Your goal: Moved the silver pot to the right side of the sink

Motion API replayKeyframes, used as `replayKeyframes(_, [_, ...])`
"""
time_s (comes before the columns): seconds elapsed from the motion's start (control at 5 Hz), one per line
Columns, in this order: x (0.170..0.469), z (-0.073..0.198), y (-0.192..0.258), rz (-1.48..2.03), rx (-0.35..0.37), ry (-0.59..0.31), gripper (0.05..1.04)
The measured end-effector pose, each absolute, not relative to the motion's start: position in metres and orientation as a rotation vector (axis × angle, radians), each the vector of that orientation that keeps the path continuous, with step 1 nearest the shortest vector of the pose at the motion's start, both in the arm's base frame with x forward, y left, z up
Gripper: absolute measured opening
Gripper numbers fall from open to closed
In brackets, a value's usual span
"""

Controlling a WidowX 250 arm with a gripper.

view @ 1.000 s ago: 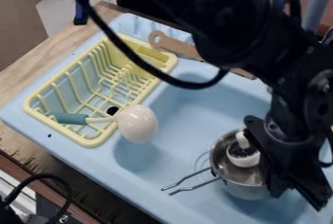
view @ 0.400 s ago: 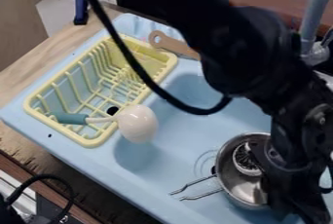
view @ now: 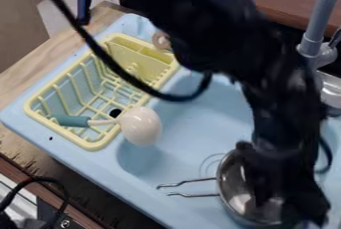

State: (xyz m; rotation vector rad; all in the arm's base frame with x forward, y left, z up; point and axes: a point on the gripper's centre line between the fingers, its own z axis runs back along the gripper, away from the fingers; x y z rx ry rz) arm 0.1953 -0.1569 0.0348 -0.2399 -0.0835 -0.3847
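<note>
The black gripper [view: 283, 198] hangs at the lower right of the camera view, over the right part of the silver pot [view: 231, 184], and hides much of its inside. The pot stands in the right part of the light blue sink [view: 200, 128], with its two wire handles pointing left. How the gripper's tips meet the pot cannot be made out.
A yellow dish rack [view: 94, 146] stands on the sink's left side. A white ladle-like utensil [view: 140, 126] with a teal handle lies across its front edge. The grey faucet [view: 316, 34] rises at the upper right.
The pot has turned so its handles point more squarely left, and it sits slightly lower. The arm's lower part has shifted left, covering the white item seen inside the pot before.
</note>
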Motion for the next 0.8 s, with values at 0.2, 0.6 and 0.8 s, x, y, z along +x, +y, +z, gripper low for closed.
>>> replayKeyframes(0.2, [0.201,0.048,-0.155,-0.363,-0.258,-0.094,0.984])
replayKeyframes(0.6, [0.225,0.069,-0.129,-0.236,-0.085,-0.165,0.997])
replayKeyframes(0.8, [0.243,0.074,-0.098,-0.126,0.005,-0.189,0.997])
